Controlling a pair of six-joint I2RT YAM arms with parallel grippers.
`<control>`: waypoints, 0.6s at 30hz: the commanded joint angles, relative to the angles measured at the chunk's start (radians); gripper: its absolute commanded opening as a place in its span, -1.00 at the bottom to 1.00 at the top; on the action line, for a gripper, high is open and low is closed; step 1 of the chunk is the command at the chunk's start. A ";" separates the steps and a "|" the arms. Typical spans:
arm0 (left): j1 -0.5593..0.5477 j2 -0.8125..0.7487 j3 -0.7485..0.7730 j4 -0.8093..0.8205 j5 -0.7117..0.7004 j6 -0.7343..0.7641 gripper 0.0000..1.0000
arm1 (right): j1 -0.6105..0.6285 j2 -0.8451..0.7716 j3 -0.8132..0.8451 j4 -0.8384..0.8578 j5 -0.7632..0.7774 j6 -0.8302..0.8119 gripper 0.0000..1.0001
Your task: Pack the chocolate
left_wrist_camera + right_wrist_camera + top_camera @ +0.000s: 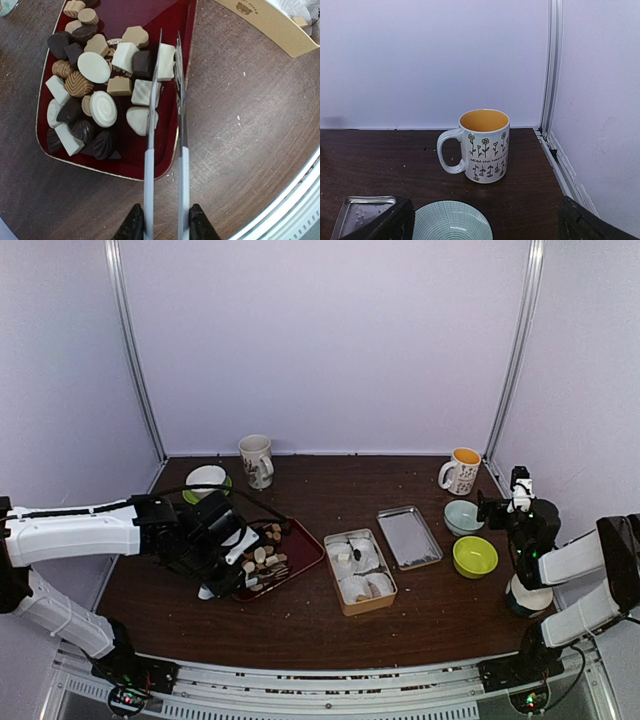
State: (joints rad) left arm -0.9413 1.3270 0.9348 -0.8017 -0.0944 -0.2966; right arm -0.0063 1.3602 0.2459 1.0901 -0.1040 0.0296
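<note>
While the right arm [575, 560] sits folded up at the table's right edge with its wrist facing the back corner, we've got the left arm [80, 530] stretched low from the left side out over the red tray [132, 155], wrist tipped down.

Room-wise: the tray's right rim runs right alongside the tongs [149, 170]. Past it there's a strip of bare table [240, 130] before the beige box [365, 608], and the table's near edge shows in the wrist view's bottom right corner.

The left gripper [163, 222] is clamped onto the silver tongs, one finger on each arm. The tong tips sit on either side of a white piece [166, 62] by the right rim. We can't tell if they're actually pinching it.

The chocolate [95, 70] is piled in the tray, mostly toward its left side.

The right gripper [485, 222] is spread wide with nothing in it, above a teal bowl [452, 222], facing a flowered mug [485, 145].
</note>
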 commanded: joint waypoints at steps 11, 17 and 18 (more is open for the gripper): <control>0.005 -0.112 0.068 0.075 0.143 0.031 -0.58 | 0.000 0.004 -0.005 0.027 0.012 0.004 1.00; -0.001 -0.147 0.048 0.202 0.244 0.020 -0.58 | -0.001 0.004 -0.006 0.027 0.012 0.005 1.00; -0.003 -0.148 0.044 0.230 0.266 0.013 -0.58 | -0.001 0.004 -0.006 0.027 0.011 0.004 1.00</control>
State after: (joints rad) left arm -0.9417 1.2049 0.9653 -0.7311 0.0727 -0.2817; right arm -0.0063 1.3602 0.2459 1.0901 -0.1040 0.0299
